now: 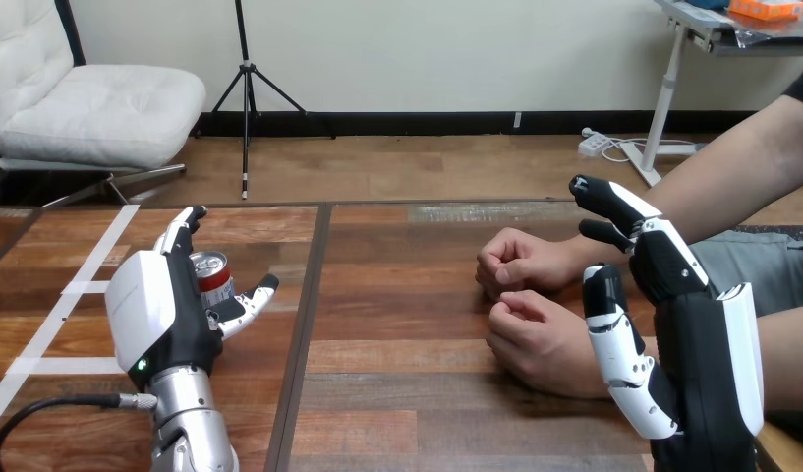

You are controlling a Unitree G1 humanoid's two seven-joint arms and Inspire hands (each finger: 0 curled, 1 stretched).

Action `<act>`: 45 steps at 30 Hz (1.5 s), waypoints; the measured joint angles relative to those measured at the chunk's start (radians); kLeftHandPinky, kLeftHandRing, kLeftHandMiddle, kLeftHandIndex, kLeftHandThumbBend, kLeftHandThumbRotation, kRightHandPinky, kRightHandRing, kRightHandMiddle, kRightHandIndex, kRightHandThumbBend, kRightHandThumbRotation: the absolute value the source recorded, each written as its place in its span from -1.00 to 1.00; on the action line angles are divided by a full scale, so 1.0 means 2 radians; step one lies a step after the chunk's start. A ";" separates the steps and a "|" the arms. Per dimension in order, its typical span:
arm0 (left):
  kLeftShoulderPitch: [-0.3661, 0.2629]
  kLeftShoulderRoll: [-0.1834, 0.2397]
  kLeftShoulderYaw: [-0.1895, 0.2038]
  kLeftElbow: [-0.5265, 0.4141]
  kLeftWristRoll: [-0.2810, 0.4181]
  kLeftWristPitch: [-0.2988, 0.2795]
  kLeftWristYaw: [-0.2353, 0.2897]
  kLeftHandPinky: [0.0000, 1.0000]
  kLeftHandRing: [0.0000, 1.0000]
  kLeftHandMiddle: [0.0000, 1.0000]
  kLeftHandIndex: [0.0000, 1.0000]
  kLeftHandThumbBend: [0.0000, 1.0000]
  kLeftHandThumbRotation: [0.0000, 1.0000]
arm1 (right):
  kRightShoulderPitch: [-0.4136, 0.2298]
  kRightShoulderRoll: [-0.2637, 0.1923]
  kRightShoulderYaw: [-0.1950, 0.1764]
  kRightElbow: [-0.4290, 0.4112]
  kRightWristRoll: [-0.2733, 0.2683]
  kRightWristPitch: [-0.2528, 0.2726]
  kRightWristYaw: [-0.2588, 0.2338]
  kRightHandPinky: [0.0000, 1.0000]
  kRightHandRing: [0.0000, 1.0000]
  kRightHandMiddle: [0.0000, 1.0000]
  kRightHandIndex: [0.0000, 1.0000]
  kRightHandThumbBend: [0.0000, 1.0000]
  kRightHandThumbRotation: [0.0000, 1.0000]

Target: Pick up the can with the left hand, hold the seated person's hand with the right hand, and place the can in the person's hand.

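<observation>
Wooden counter (397,295), can (212,275) at about 9 o'clock: standing upright, long axis vertical, top up, between the left hand's (151,305) spread fingers (184,228) and thumb, not clamped yet. Looks like the pick-up step to me, so next it needs to close and lift. Right hand (692,334) at 4 o'clock is loose-fingered and empty, beside the person's nearer fist (540,339).
</observation>
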 measured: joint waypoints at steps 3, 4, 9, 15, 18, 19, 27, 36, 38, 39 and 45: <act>0.000 0.000 -0.002 0.000 0.002 0.000 0.004 0.40 0.60 0.69 0.68 0.54 -0.62 | 0.000 0.000 0.000 0.000 0.001 0.000 0.003 0.52 0.66 0.65 0.59 -0.44 0.42; 0.000 0.000 -0.004 0.000 0.003 0.000 0.006 0.40 0.60 0.70 0.68 0.53 -0.61 | 0.001 0.000 0.000 0.000 0.002 0.000 0.004 0.52 0.66 0.65 0.59 -0.44 0.42; 0.000 0.000 -0.009 0.000 0.003 0.000 0.010 0.41 0.62 0.71 0.70 0.51 -0.59 | 0.001 0.000 0.000 0.000 0.002 0.000 0.008 0.53 0.67 0.65 0.58 -0.44 0.42; 0.000 -0.001 -0.011 0.000 0.001 0.000 0.017 0.39 0.60 0.70 0.69 0.50 -0.59 | 0.002 0.000 0.000 0.000 0.002 0.000 0.012 0.52 0.66 0.65 0.59 -0.42 0.40; 0.001 -0.002 -0.010 -0.001 -0.002 -0.002 0.020 0.39 0.59 0.69 0.68 0.49 -0.60 | 0.002 0.000 0.000 0.000 0.003 0.000 0.013 0.52 0.66 0.65 0.59 -0.42 0.40; 0.001 -0.002 -0.010 -0.001 -0.004 -0.004 0.021 0.39 0.59 0.69 0.68 0.49 -0.60 | 0.002 0.000 0.000 0.000 0.002 0.000 0.013 0.53 0.66 0.65 0.59 -0.41 0.40; 0.007 -0.004 -0.007 -0.003 -0.025 -0.033 0.031 0.39 0.58 0.68 0.65 0.48 -0.62 | 0.002 0.000 0.000 0.000 0.000 0.000 0.013 0.57 0.68 0.66 0.59 -0.42 0.42; 0.013 -0.006 -0.008 -0.004 -0.031 -0.051 0.044 0.39 0.58 0.68 0.65 0.46 -0.62 | 0.002 0.000 0.001 0.000 0.000 0.000 0.014 0.63 0.70 0.66 0.61 -0.39 0.46; 0.013 -0.006 -0.008 -0.003 -0.031 -0.053 0.046 0.39 0.59 0.68 0.66 0.46 -0.62 | 0.002 0.000 0.001 0.000 0.000 0.000 0.015 0.64 0.70 0.66 0.61 -0.39 0.47; 0.014 -0.006 -0.008 -0.003 -0.032 -0.053 0.047 0.39 0.59 0.68 0.66 0.46 -0.61 | 0.002 0.000 0.001 0.000 0.000 0.000 0.015 0.64 0.70 0.66 0.61 -0.38 0.47; 0.013 -0.006 -0.007 0.001 -0.034 -0.053 0.050 0.38 0.59 0.68 0.66 0.47 -0.58 | 0.003 0.000 0.001 0.000 0.000 0.000 0.016 0.67 0.71 0.67 0.62 -0.38 0.48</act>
